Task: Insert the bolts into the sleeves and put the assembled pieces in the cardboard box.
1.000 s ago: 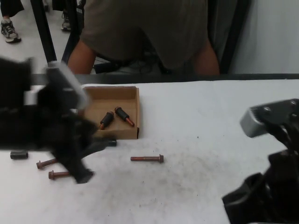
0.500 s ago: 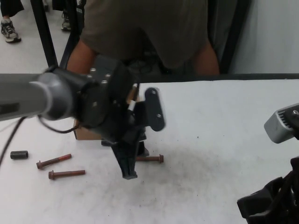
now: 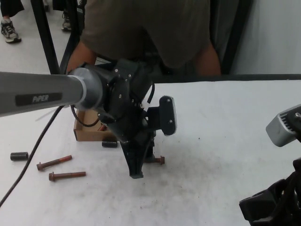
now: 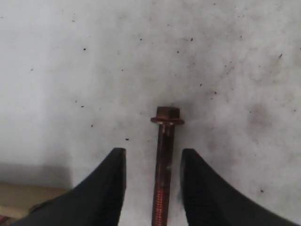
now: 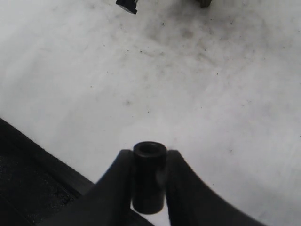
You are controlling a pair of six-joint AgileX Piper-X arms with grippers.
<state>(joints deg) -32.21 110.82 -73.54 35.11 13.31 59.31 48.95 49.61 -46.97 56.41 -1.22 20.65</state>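
Two spare bolts point(image 3: 67, 175) and two spare sleeves point(image 3: 19, 156) are lying near the cardboard box point(image 3: 87, 133). Left end effector point(image 4: 154, 151) is straddling, spread, a coppery hex-head bolt point(image 4: 165, 136) on the speckled white desk point(image 4: 70, 70). Right end effector point(image 5: 149, 157) is pinching a smooth black sleeve point(image 5: 149, 183).

Camera layout: one high camera behind the arms, two wrist cameras close over the bench point(image 3: 225, 122).
The high view looks forward and down across the bench to the box point(image 3: 87, 134) near its far edge. The left wrist view looks nearly straight down from close above, past the left gripper point(image 4: 153, 153) onto a bolt point(image 4: 164, 165). The high view shares that bolt, seen under the same arm. The right wrist view looks slantwise over the bench from low down, past the right gripper point(image 5: 148, 157) and its sleeve point(image 5: 149, 183).
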